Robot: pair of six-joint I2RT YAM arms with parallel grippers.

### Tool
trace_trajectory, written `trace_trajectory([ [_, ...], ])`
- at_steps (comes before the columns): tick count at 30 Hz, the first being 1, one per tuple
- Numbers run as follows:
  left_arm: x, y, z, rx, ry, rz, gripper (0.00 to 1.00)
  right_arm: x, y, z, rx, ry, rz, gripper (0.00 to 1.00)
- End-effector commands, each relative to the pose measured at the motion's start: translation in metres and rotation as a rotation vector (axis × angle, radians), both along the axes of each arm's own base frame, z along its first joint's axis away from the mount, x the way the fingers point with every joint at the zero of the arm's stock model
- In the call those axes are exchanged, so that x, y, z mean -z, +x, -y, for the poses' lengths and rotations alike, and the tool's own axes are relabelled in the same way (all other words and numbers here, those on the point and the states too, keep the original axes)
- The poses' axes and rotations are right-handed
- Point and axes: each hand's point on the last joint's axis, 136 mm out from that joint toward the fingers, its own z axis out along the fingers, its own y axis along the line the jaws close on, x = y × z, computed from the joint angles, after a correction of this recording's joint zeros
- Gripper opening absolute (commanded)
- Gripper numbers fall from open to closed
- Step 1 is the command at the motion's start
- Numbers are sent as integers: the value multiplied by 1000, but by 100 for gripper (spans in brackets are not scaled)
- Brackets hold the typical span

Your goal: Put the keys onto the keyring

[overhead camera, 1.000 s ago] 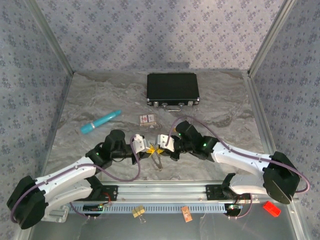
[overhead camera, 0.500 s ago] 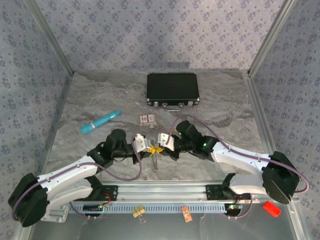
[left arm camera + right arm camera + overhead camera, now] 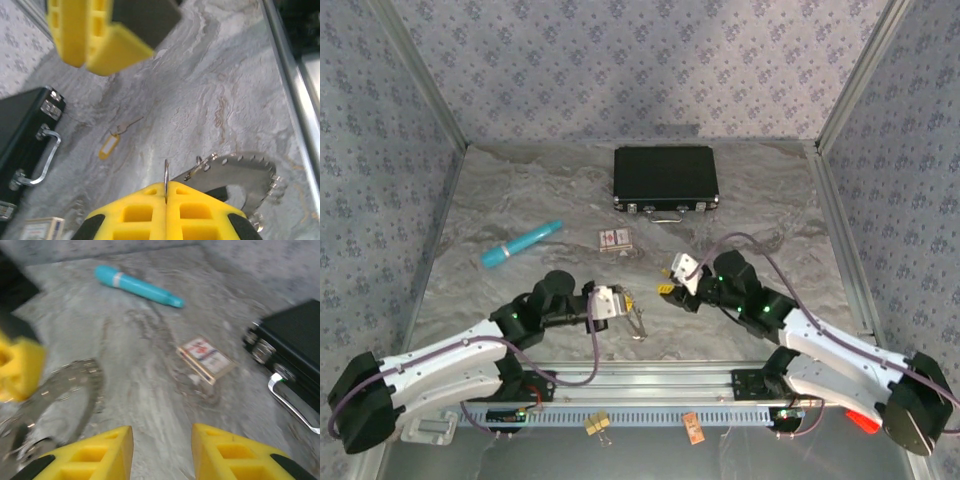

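Observation:
My left gripper [image 3: 623,299] [image 3: 166,188] is shut on the keyring [image 3: 166,172], a thin metal loop seen edge-on, standing up from between the yellow fingers. A curved silver perforated metal piece [image 3: 239,173] [image 3: 638,325] hangs from the loop, and it also appears blurred in the right wrist view [image 3: 67,387]. My right gripper [image 3: 671,279] [image 3: 162,450] is open, a short way right of the left one, with nothing between its fingers. Its yellow fingers [image 3: 95,35] show at the top of the left wrist view.
A small yellow tag [image 3: 108,147] on a key lies on the marble table [image 3: 770,215]. A red-and-white card box [image 3: 614,239] [image 3: 206,358], a teal pen [image 3: 521,243] [image 3: 137,287] and a black case [image 3: 666,178] [image 3: 295,342] lie farther back. A metal rail [image 3: 650,378] runs along the near edge.
The right gripper has opened and drawn back to the right, away from the left gripper. The left gripper stays shut on the keyring, its arm slightly turned.

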Motion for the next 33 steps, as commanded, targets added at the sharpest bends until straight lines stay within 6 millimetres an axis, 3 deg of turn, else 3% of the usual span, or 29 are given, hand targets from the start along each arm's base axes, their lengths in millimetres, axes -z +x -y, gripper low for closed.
trace_trajectory([
  [1,-18,15,1,-19,31,260,0,12,23,35,278,6,-102,36],
  [8,-23,15,3,-8,36,344,0,26,37,62,510,20,-269,35],
  [22,-24,11,-1,-9,19,303,0,36,43,56,522,-11,-332,34],
  [28,-20,15,-2,-90,10,124,0,42,45,57,547,-23,-361,34],
  [33,-18,20,-5,-230,-60,-171,0,53,50,64,622,-44,-417,34],
])
